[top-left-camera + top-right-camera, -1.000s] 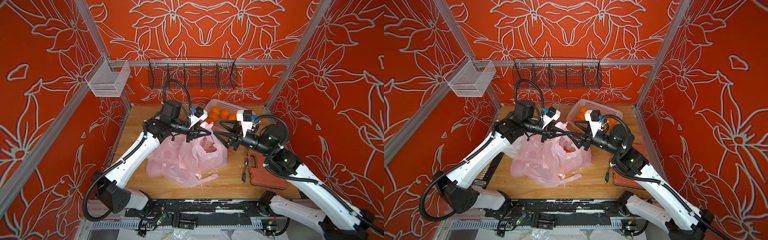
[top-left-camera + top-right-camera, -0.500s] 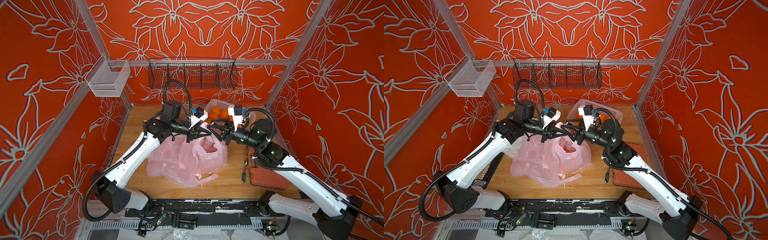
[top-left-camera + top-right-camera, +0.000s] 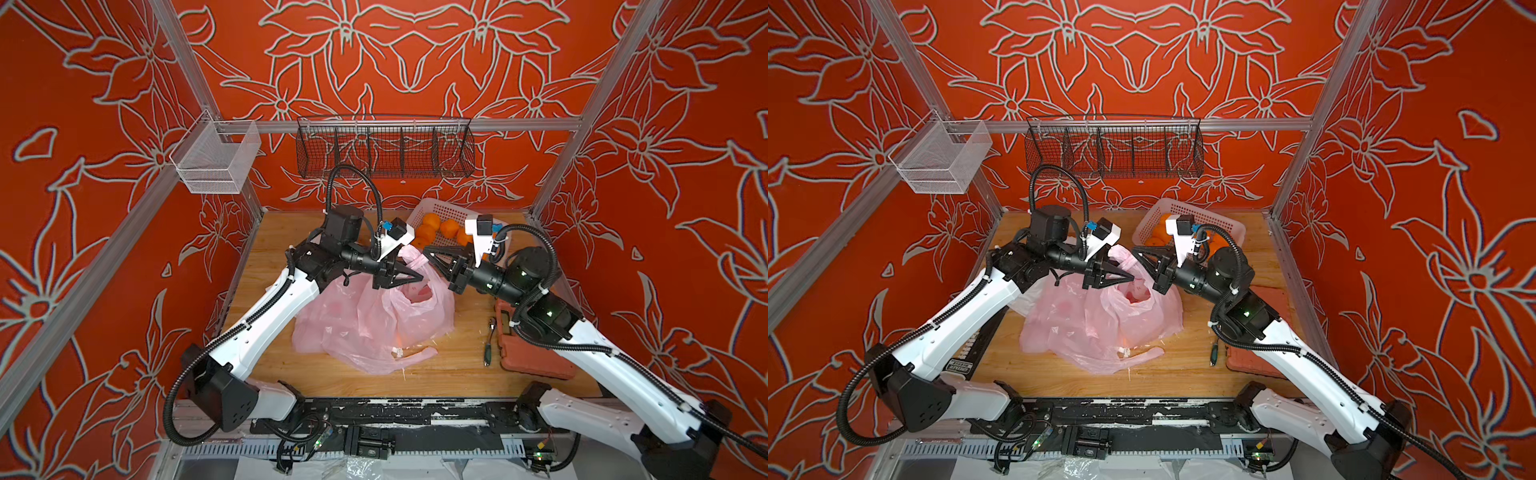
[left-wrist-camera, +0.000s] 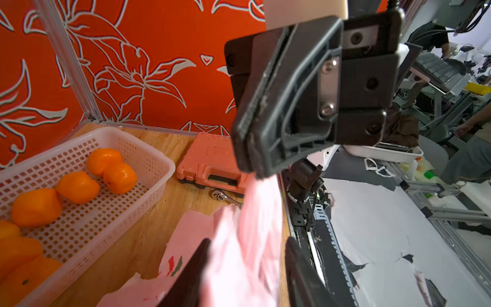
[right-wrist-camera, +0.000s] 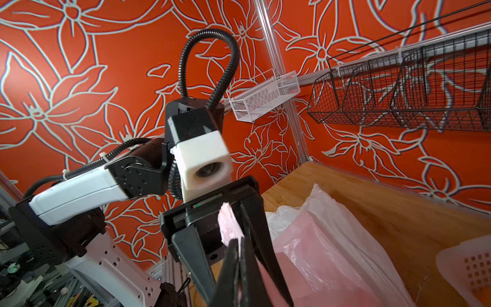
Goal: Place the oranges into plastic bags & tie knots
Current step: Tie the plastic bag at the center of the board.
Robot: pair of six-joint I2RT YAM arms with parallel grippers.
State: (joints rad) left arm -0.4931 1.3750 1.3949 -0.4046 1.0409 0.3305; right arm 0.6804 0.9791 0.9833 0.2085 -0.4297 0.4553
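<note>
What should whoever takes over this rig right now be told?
Left gripper: jaws open around a handle of the pink bag.
Right gripper: shut on the same handle.
Bag lies mid-table; oranges sit in the white basket at the back.
Done: no knot shows; oranges inside the bag cannot be confirmed.
Left: bag the basket's oranges, tie handles.

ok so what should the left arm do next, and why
Probably draw the left gripper straight back off the pink bag handle. Its jaws stand apart around the strip without pinching it, while the right gripper is shut on it, so the right one alone seems to hold the handle.
</note>
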